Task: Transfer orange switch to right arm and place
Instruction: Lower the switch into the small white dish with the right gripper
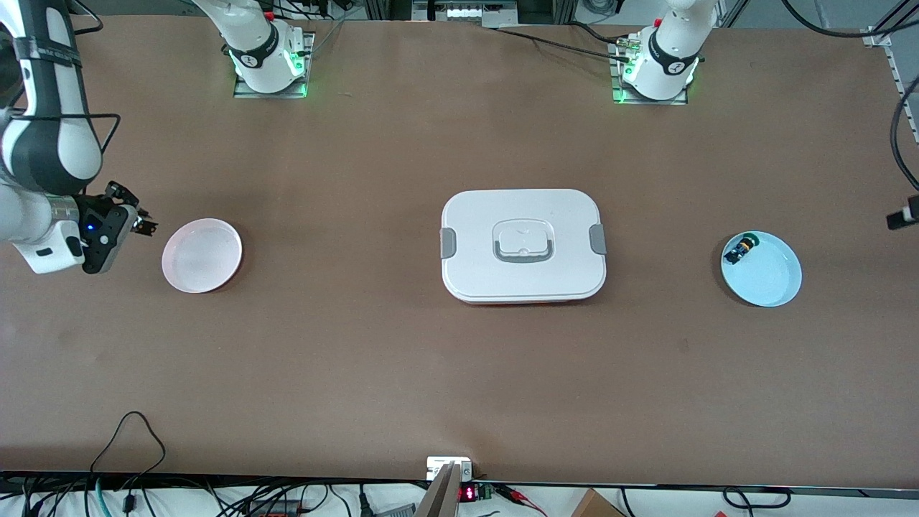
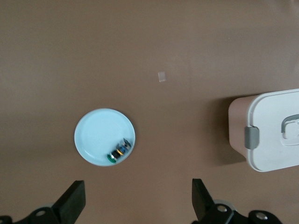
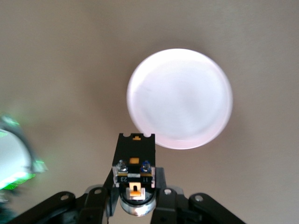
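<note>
The orange switch [image 3: 134,170] is clamped in my right gripper [image 3: 135,189], which is shut on it; its black terminal block with orange parts points toward the pink plate [image 3: 180,98]. In the front view the right gripper [image 1: 141,225] hangs just beside the pink plate [image 1: 202,255], toward the right arm's end of the table. My left gripper [image 2: 135,200] is open with nothing between its fingers, high over bare table near the blue plate [image 2: 100,135].
A green-capped switch [image 1: 739,250] lies on the blue plate [image 1: 772,276] at the left arm's end. A white lidded box [image 1: 523,244] with grey latches sits mid-table. A small pale scrap [image 2: 161,76] lies on the table.
</note>
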